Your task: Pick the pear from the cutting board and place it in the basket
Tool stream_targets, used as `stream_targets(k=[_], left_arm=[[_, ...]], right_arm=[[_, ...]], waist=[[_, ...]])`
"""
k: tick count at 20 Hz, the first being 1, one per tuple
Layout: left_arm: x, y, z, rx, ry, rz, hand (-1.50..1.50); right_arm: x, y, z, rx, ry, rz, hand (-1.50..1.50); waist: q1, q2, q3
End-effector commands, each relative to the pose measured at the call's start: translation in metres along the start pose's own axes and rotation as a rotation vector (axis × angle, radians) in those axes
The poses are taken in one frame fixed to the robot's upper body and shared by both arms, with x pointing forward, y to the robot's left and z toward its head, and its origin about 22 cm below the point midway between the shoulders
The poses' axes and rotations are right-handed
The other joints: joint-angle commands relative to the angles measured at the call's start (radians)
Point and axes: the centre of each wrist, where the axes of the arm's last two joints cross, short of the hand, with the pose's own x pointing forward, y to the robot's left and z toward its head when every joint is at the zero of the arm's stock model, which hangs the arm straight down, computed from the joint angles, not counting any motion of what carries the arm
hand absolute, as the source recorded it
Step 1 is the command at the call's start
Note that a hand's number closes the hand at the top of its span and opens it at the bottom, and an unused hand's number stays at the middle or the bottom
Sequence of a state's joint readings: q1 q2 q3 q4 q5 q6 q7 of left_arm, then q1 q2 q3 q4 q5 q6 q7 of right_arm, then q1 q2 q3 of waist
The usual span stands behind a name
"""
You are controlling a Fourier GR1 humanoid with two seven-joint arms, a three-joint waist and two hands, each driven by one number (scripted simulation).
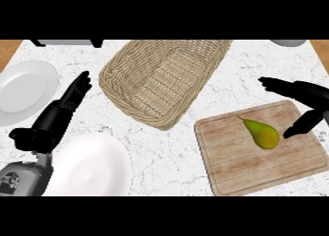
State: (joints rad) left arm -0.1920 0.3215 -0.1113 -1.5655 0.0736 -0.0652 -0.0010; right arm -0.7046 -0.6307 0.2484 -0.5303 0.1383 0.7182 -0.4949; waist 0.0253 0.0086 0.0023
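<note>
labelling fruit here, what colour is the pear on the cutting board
Yellow-green pear, browner along its lower edge, on the wooden cutting board; head view.

White marble counter (262, 64), wooden edges

No text, label, brand, number or sign can be read anywhere — not on the wooden cutting board (262, 147), the woven basket (160, 78), or the two white plates (20, 92) at the left. The marble counter (167, 156) shows only grey veining — no lettering.
</note>
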Motion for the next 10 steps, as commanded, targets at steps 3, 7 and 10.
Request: stream_targets(k=[3,7,10], left_arm=[[-0.004,0.004,-0.006,0.001,-0.012,0.014,0.00],[0.002,0.005,-0.003,0.003,0.006,0.005,0.00],[-0.019,0.006,0.002,0.004,-0.003,-0.001,0.00]], right_arm=[[-0.005,-0.013,0.019,0.104,-0.126,-0.100,-1.50],[-0.006,-0.001,0.001,0.112,-0.104,-0.062,-1.50],[-0.012,0.014,-0.008,0.145,-0.063,-0.011,-1.50]], waist=[[-0.006,0.002,-0.001],[-0.001,-0.001,0.000],[-0.006,0.000,-0.001]])
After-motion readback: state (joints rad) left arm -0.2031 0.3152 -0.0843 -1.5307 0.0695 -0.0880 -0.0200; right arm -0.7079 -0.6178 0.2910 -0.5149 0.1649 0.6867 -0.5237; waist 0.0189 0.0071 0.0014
